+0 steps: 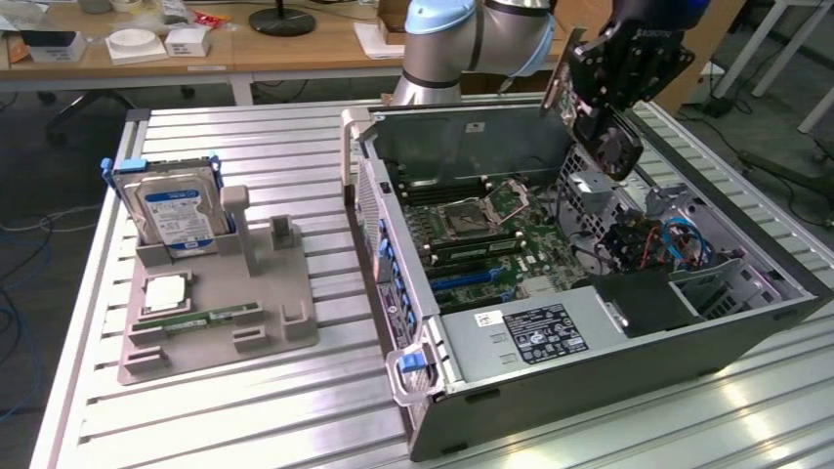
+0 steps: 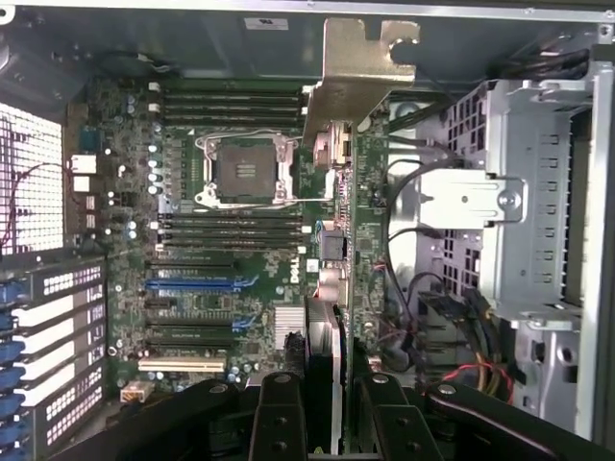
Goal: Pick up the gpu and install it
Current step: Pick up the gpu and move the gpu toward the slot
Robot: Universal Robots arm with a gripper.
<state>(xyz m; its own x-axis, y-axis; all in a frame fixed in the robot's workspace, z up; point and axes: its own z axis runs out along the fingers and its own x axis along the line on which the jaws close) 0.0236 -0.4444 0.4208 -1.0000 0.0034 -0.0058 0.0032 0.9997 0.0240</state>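
My gripper [image 1: 623, 61] is shut on the gpu [image 1: 607, 137]. The card hangs edge-down above the back right of the open computer case [image 1: 587, 376], its black shroud with the round fan facing the exterior view's front left. In the wrist view the gpu [image 2: 338, 250] appears edge-on between my two black fingers [image 2: 279, 418], with its silver bracket [image 2: 360, 82] at the far end. Below it lies the green motherboard [image 2: 207, 288] with its blue and black expansion slots; the card is above them and apart from them.
On the exterior view's left, a grey fixture [image 1: 268, 332] holds a silver hard drive [image 1: 176, 210], a CPU [image 1: 167, 291] and a RAM stick [image 1: 195, 319]. Drive cages and cables [image 2: 538, 221] crowd the case beside the card. A wooden desk [image 1: 261, 49] stands behind.
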